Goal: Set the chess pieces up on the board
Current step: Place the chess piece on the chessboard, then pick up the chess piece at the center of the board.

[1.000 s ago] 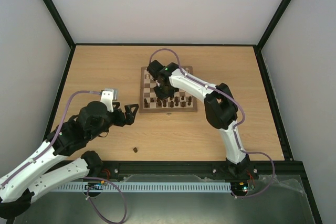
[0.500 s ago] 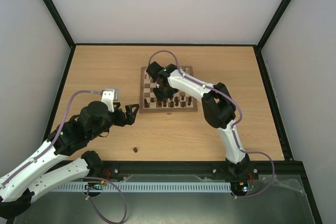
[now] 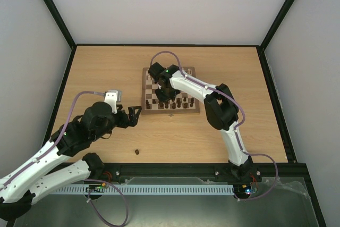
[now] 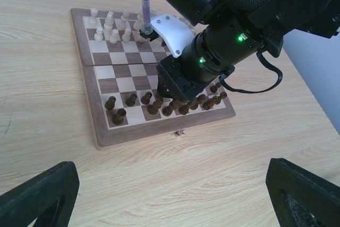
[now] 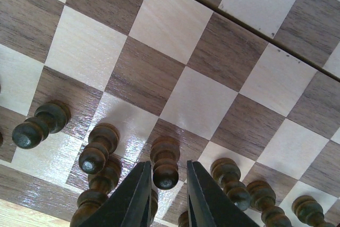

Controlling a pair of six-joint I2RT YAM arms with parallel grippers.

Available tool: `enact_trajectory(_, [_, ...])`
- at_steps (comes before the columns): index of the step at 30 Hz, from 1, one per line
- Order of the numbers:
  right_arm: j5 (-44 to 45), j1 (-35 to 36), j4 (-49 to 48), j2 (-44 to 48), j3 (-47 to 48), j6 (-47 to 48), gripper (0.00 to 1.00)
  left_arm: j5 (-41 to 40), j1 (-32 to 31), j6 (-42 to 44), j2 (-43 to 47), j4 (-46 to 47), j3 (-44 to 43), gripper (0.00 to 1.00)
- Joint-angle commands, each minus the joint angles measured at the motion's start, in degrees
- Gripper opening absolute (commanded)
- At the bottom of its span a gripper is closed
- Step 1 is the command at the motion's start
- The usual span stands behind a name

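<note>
right claw (image 5: 167, 164): narrowly parted astride one upright dark pawn (image 5: 164, 155); grip unclear | pawn: stood in near rows of the board (image 4: 133, 136) among the chess pieces (image 4: 159, 104); axis vertical, straight between claw tips | left claw (image 3: 133, 114): wide open, empty; well apart on worktop side

my right gripper (image 3: 165, 94) hangs over the board (image 3: 192, 109), by the chess pieces (image 3: 175, 102) along its six o'clock edge. my left gripper (image 3: 134, 115) gapes at eight o'clock; one stray dark piece (image 3: 137, 152) lies at seven.
</note>
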State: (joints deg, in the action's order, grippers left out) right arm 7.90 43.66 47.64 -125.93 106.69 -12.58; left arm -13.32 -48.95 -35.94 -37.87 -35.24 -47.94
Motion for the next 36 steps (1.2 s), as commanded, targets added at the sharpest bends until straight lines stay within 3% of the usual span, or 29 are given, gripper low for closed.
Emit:
enact_trajectory(1, [-0.5,-0.09,1.52,-1.03,-0.06,0.76,0.2,-0.32,0.05,-0.71,0.25,-0.53,-0.93,1.0])
enact_trajectory(6, [0.05,-0.08,1.59,0.09,0.56,0.76,0.21,-0.06,0.06,-0.73,-0.37,-0.5,-1.16,1.0])
enact_trajectory(12, [1.66,-0.16,2.33,4.1,4.92,0.75,0.43,0.46,0.06,-1.79,-5.03,-7.7,-6.01,0.99])
enact_trajectory(15, [0.89,-0.15,1.65,8.58,4.69,-0.21,0.47,0.34,0.1,-2.18,-7.7,-13.57,-9.14,1.0])
enact_trajectory(21, [0.25,-0.19,-2.12,21.79,-5.08,-1.97,0.5,6.89,0.17,-2.59,-11.87,-22.0,-10.88,0.99])
enact_trajectory(26, [-2.36,-0.15,-7.32,34.59,-19.04,-3.75,0.51,13.49,-0.89,-4.17,-12.76,-24.47,-5.2,1.0])
enact_trajectory(31, [-5.36,-0.15,-9.6,42.55,-27.94,-4.56,0.52,14.64,-9.36,-12.28,-13.95,-24.11,1.64,0.97])
enact_trajectory(36, [-6.64,-0.17,-10.51,46.44,-31.92,-4.23,0.52,13.15,-19.37,-20.78,-16.81,-22.18,6.08,0.85])
